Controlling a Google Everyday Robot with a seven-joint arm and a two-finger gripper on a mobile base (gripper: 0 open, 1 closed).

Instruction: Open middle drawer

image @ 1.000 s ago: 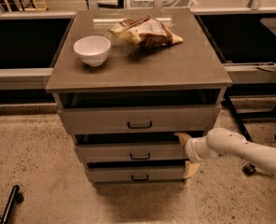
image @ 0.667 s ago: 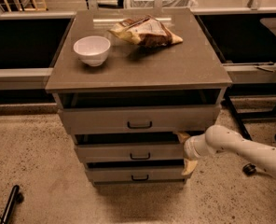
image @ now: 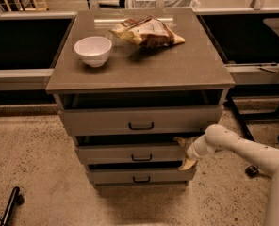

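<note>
The middle drawer is the second of three in a grey-brown cabinet, with a low flat front and a small dark bar handle at its centre. A dark gap shows above its front. My gripper, on a white arm coming in from the right, is at the right end of this drawer's front. One tan finger sits just above the front's top edge and the other at its bottom edge, so the gripper is open around that end.
The taller top drawer and the lowest drawer sit above and below it. A white bowl and a snack bag lie on the cabinet top. Dark low shelving flanks the cabinet, and speckled floor lies in front.
The gripper has shifted slightly left, closer onto the right end of the middle drawer's front. The drawers, bowl and bag have not visibly moved.
</note>
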